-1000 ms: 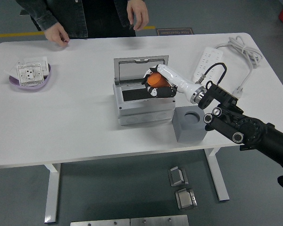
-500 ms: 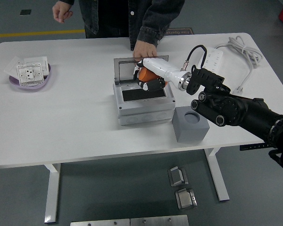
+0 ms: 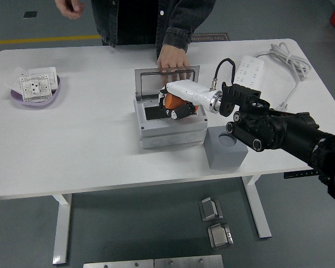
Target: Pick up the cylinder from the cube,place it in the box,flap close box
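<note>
While the left part of the white desk (image 3: 72, 134) shows no change, with the purple shallow dish (image 3: 36, 96) of white socket plates sitting where it sat a second ago, all the change is at the centre. The left arm is not in view.

Grey plastic junction box (image 3: 170, 120): open, hinged lid (image 3: 167, 81) standing upright at its back edge. Over the last second the person at the far side has leaned in; one of the person's hands (image 3: 172, 57) now rests on the desk just behind the lid's top edge, apparently steadying it. The other hand is raised at the top-left corner, off the desk.

Orange cylinder (image 3: 172, 101): still clenched in the white right hand (image 3: 176, 106), black fingertips curled under it. The hand has shifted left and down compared with a second ago, so the cylinder now sits low over the box opening, at or just inside the rim; whether it touches the box floor cannot be told.

Grey cube with a round socket (image 3: 225, 146): to the right of the box, socket empty, so the pick is done.

Judgement: the placing step is near its end. Release comes next, then withdrawal and closing the lid. The person's hand near the lid is a hazard for the flap.

Far right: white power strip (image 3: 250, 71) and cable, unmoved.
</note>
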{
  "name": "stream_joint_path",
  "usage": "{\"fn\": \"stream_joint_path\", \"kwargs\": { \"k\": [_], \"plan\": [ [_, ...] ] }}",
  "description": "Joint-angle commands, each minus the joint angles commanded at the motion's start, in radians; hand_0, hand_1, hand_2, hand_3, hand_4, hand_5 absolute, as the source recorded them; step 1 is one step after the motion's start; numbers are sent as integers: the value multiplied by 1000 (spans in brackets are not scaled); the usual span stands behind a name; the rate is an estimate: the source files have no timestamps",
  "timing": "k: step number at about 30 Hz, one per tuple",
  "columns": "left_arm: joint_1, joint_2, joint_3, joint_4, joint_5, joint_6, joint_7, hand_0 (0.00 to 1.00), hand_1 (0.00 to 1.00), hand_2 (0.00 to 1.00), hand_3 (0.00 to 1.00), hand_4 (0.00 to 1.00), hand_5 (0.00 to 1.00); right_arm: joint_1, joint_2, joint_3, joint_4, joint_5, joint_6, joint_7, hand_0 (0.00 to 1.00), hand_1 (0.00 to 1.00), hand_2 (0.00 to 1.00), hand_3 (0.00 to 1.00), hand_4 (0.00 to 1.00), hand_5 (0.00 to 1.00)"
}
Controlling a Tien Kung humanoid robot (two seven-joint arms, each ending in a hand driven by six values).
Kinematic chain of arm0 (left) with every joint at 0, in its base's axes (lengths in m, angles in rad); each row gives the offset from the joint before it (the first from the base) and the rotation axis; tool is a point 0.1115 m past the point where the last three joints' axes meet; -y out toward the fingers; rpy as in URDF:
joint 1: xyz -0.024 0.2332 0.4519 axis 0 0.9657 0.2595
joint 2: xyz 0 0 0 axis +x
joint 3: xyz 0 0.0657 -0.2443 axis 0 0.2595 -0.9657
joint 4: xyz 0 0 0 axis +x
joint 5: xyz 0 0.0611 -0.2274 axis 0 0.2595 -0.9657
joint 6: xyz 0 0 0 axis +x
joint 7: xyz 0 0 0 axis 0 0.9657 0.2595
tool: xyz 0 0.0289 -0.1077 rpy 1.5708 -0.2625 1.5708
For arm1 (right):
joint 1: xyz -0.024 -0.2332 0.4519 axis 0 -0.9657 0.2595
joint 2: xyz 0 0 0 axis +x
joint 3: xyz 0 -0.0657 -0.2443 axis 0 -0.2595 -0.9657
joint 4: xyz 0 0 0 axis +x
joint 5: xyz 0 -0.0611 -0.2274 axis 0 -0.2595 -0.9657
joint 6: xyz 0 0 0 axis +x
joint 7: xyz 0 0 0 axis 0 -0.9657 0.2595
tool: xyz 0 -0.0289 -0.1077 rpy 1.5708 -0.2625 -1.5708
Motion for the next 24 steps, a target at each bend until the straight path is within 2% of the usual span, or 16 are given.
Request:
{"fn": "stream_joint_path", "kwargs": {
  "k": [1, 7, 8, 12, 13, 24],
  "plan": [
    [-1, 0, -2, -1, 2, 0, 0, 711, 655, 531, 614, 642, 288, 1, 1, 0, 0, -4, 0, 0, 499, 567, 639, 750, 294, 61],
    [0, 0, 1, -1, 5, -1, 2, 711, 655, 531, 614, 642, 288, 2, 5, 0, 0, -11, -1, -4, 499, 567, 639, 750, 294, 61],
    [0, -1, 2, -1, 4, -2, 3, 711, 655, 531, 614, 643, 290, 3, 5, 0, 0, -9, -1, -4, 688, 707, 788, 987, 617, 115],
    [0, -1, 4, -1, 5, -2, 3, 711, 655, 531, 614, 643, 290, 4, 3, 0, -1, -3, -3, -3, 688, 707, 788, 987, 617, 115],
    [0, 0, 3, -1, 7, -2, 3, 711, 654, 529, 612, 642, 291, 4, 3, 1, -1, -2, -3, -3, 723, 710, 792, 998, 666, 146],
    [3, 1, 3, -1, 10, -1, 3, 711, 654, 527, 612, 641, 291, -7, -12, 35, 12, -19, 3, -1, 731, 708, 784, 998, 684, 170]
  ]
}}
